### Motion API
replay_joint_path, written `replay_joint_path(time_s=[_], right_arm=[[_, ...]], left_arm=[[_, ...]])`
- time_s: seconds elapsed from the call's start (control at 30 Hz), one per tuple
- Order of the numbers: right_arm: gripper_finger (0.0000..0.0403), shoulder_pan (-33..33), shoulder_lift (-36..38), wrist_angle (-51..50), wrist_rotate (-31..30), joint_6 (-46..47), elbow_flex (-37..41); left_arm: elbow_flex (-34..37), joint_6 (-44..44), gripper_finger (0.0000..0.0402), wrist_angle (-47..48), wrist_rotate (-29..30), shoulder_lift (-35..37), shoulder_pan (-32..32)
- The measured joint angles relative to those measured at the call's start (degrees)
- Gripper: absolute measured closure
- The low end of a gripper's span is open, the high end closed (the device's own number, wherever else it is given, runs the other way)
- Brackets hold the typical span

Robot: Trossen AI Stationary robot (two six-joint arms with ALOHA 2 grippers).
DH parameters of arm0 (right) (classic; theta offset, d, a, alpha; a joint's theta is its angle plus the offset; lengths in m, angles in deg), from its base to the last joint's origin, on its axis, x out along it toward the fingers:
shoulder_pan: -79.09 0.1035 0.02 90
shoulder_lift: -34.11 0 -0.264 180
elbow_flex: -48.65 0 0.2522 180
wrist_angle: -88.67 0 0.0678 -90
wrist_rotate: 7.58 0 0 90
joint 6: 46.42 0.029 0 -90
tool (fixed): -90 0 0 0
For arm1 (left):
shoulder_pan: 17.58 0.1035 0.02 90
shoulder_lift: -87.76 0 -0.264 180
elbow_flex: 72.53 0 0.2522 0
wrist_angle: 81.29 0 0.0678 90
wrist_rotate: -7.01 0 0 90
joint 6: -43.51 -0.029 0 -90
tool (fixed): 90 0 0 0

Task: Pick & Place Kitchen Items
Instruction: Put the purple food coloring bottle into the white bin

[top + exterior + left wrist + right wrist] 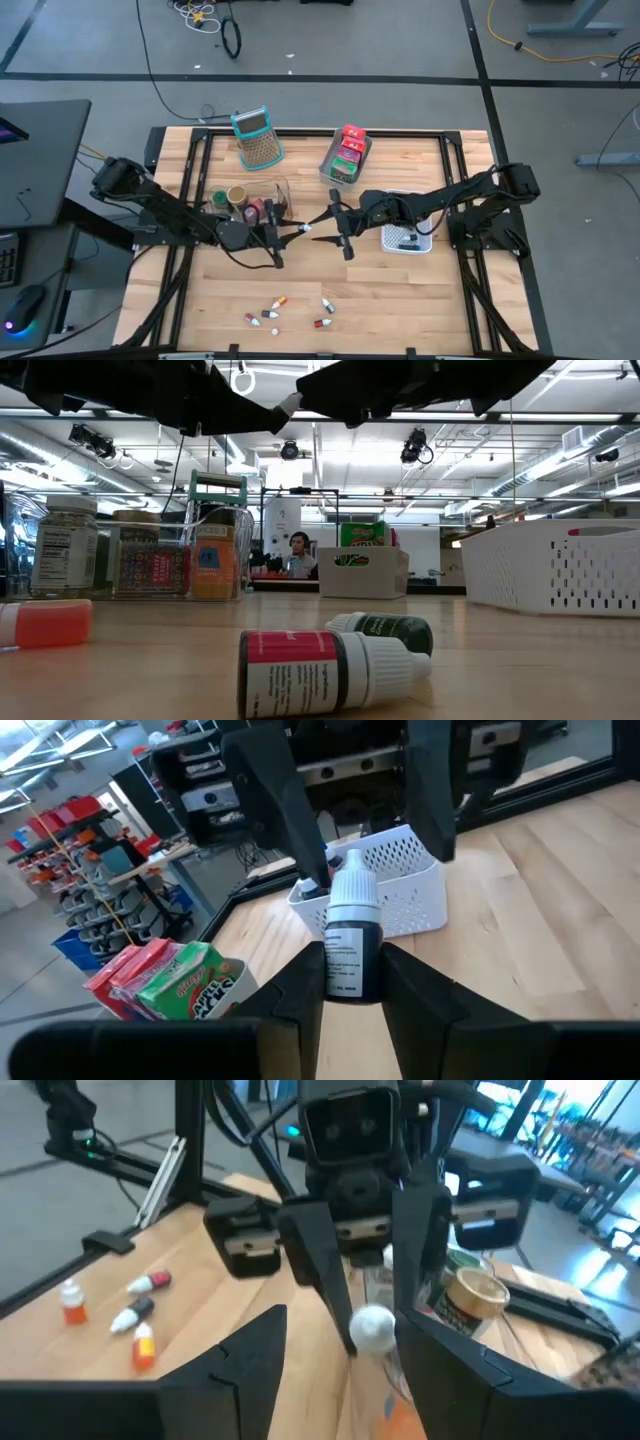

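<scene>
A small dark bottle [352, 945] with a white cap [354, 885] is held in the air over the middle of the table by my left gripper [352, 992], which is shut on it [298, 231]. My right gripper [345, 1325] faces it from the right [322, 224] and is open. Its two fingers stand on either side of the bottle's cap [372, 1327], with a gap showing on one side only. More small bottles [280, 301] with white caps lie loose on the board near the table's near edge. My left gripper pinches the bottle's dark labelled body [348, 965] between its two fingers. The fingers come level from the table's left and lie along the bottle, so the cap end sticks out past the fingertips toward the right gripper. The bottle is lifted clear of the table.
A white perforated basket [405, 239] sits under the right arm. A clear box of jars [250, 199] stands behind the left gripper. A grey tray of red and green packets [347, 157] and a teal-handled grater [258, 138] are at the far side. Bare wood lies between the grippers and the loose bottles [330, 672].
</scene>
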Motion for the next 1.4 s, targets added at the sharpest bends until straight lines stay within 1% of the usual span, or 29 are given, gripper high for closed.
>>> replay_joint_path(time_s=[0.13,0.23,0.4,0.57,0.7,0.87,1.3,1.4], right_arm=[[0.0205,-0.04,-1.81,3.03,-0.05,0.01,0.0],[0.0216,-0.04,-2.58,4.86,-0.17,0.14,0.0],[0.026,-0.02,-2.63,5.08,-0.16,0.03,0.0],[0.0311,-0.13,-2.63,5.17,-0.17,0.38,0.0],[0.0336,-0.15,-2.62,5.19,-0.18,0.3,0.0],[0.0342,-0.09,-2.61,5.19,-2.01,0.2,0.0],[0.0344,-0.15,-2.57,5.17,-1.69,0.01,0.0],[0.0343,-0.28,-2.57,5.15,-1.69,-0.09,0.0]], left_arm=[[0.0,0.02,0.0304,0.03,-0.1,0.0,0.6],[0.0,0.07,0.0304,0.02,-1.82,0.0,1.11],[-0.01,0.13,0.0304,0.03,-4.07,0.0,1.5],[-0.02,0.15,0.0304,0.06,-4.2,0.0,1.51],[-0.02,0.39,0.0304,0.11,-4.16,0.0,1.49],[-0.01,1.96,0.0303,0.17,-4.36,0.0,1.49],[-0.02,8.47,0.0302,0.22,-4.22,-0.02,1.47],[-0.02,10.29,0.0292,0.19,-4.24,-0.07,1.49]])
